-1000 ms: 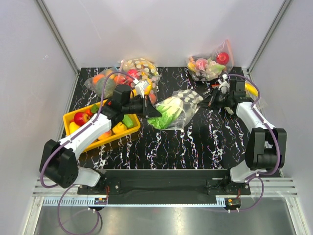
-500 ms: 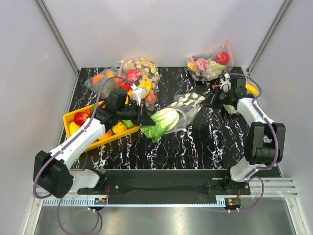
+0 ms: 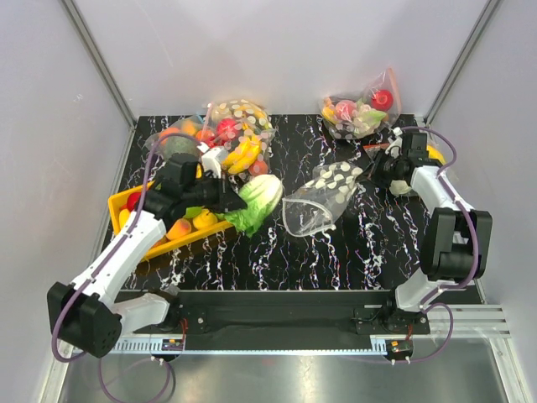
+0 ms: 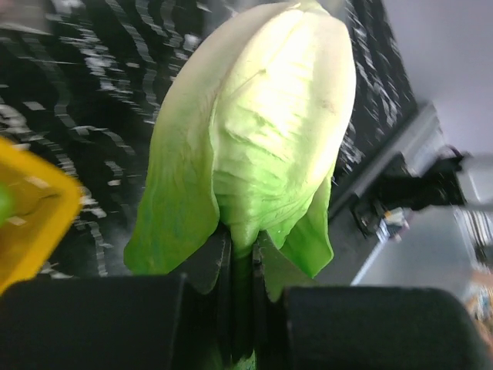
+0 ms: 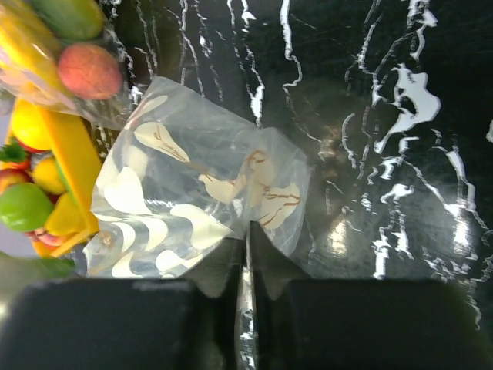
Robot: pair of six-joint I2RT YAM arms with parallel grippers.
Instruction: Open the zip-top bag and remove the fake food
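The left gripper (image 4: 240, 258) is clamped on the leafy end of the lettuce (image 4: 262, 131), which is glossy, deep green at the grip and paling to cream ahead, with a yellow tray (image 4: 31, 223) just to the left. The right gripper (image 5: 248, 254) pinches a corner of the zip-top bag (image 5: 192, 193), clear, white-dotted and crumpled, spreading ahead over the table (image 5: 370, 116).

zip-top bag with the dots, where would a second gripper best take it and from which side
Probably the thin rim of its open mouth, coming from the near left. The zip-top bag lies limp and empty, mouth gaping that way, while the right gripper pinches the opposite end. The slack middle offers nothing firm to pinch.
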